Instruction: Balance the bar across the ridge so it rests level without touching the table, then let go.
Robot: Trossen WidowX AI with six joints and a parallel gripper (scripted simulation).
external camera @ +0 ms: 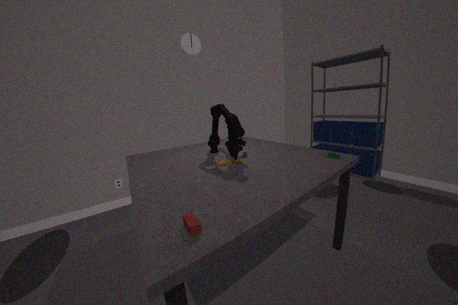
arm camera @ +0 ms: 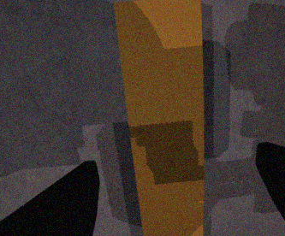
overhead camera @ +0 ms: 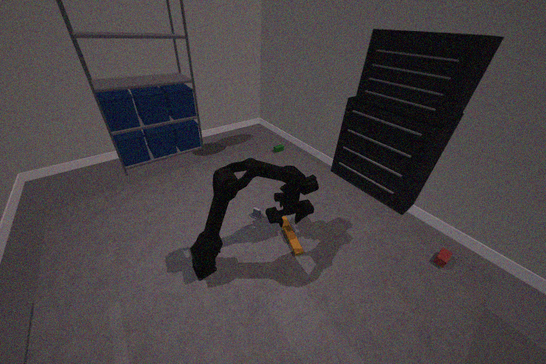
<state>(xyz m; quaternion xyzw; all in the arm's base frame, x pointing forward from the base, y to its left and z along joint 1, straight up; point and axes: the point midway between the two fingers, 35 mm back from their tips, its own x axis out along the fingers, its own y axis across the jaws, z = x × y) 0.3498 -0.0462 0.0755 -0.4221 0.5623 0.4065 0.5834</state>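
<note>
The orange bar [overhead camera: 294, 243] [external camera: 223, 163] [arm camera: 166, 85] lies on the table [external camera: 177, 183], with its far end under the arm in the top view. My gripper [overhead camera: 289, 221] [external camera: 235, 159] [arm camera: 177, 162] is open, pointing down just above the bar. In the wrist view the bar runs lengthwise between the two black fingers, with a gap on each side. The ridge [overhead camera: 256, 213] [external camera: 244, 154] is a small grey piece on the table, left of the gripper in the top view and apart from the bar. Its finer shape is too small to tell.
A red block [overhead camera: 443, 257] [external camera: 192, 224] lies on the table, far right in the top view. A green block [overhead camera: 278, 148] [external camera: 333, 154] lies near the table's far corner. A shelf rack with blue bins stands beyond the table.
</note>
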